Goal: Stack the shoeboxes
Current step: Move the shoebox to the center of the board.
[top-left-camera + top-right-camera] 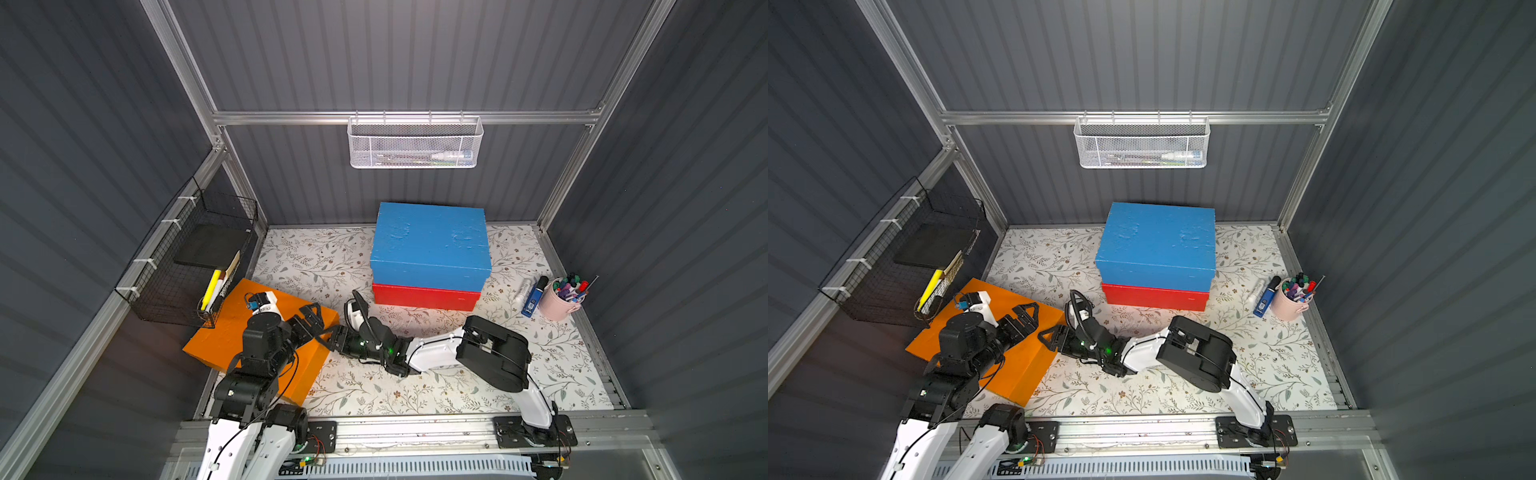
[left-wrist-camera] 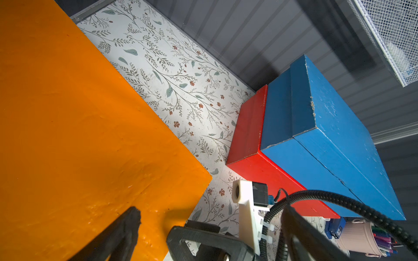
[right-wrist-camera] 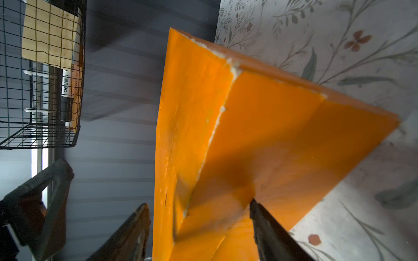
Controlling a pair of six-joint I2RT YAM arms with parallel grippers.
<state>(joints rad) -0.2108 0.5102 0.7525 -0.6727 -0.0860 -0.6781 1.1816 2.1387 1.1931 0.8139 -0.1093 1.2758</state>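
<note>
Orange box (image 1: 220, 332) sits near-left of blue box (image 1: 428, 241) on red box (image 1: 424, 297). Right tool (image 3: 196, 204) straddles its right edge, jaws apart. Left tool (image 1: 308, 320) is spread above it.

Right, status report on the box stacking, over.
Left gripper open over orange box. Right gripper straddles its corner, grip unclear. Stack so far: blue box on red box, its top bare.
</note>
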